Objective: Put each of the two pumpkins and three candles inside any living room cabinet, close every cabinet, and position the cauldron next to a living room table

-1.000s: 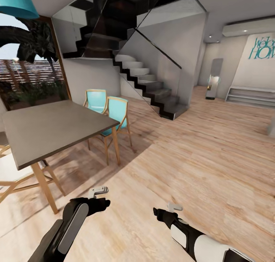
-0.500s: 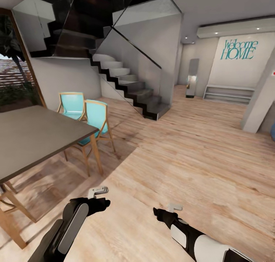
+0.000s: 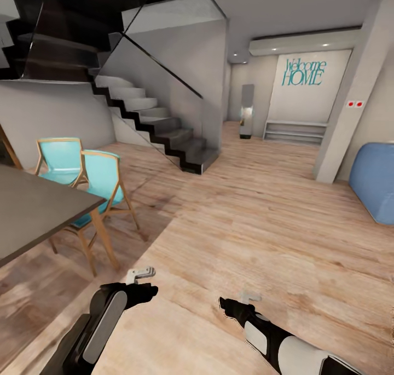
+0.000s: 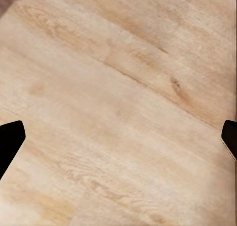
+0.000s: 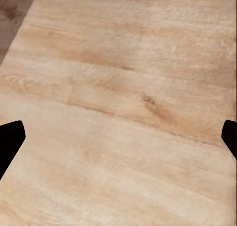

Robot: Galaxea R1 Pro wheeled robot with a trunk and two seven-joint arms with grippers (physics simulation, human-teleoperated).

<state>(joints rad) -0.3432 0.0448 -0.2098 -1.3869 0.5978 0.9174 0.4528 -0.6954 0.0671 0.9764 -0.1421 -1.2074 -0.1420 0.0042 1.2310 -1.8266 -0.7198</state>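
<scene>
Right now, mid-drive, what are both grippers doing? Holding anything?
Left gripper: open, fingers spread wide, nothing between them but wooden floor.
Right gripper: open, fingers spread wide, holding nothing.

The picture's edges are cutting off the dark dining table (image 3: 33, 211), the blue seat (image 3: 375, 180) and the staircase's (image 3: 148, 112) upper flight.

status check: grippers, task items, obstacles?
Left gripper and right gripper open, empty. Ahead: pale wooden floor. Dark dining table and teal chairs at left.
</scene>
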